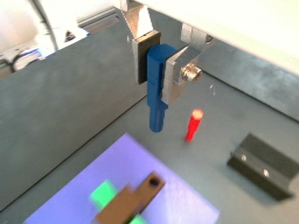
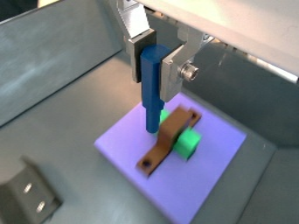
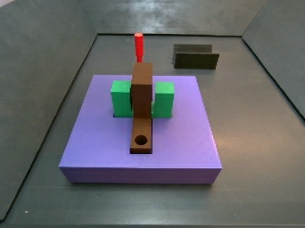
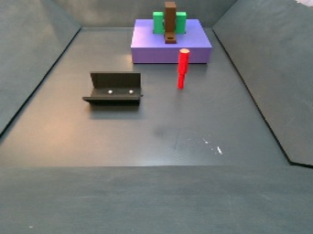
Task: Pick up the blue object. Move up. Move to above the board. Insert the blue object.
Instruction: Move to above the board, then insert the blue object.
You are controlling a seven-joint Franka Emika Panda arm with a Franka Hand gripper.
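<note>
Blue slim peg point(image 2: 153, 87) hangs upright, clamped between the gripper's point(image 2: 158, 59) silver fingers over the purple slab point(image 2: 198, 184). It is held vertical, probably to drop into the long brown plank's point(image 2: 163, 149) hole.

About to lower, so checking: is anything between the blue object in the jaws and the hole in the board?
Nothing visible does. The blue object, clamped in the gripper above the purple slab, has open air down to the board. The green block sits mid-board, clear of the hole; the red stick stands off the slab.
</note>
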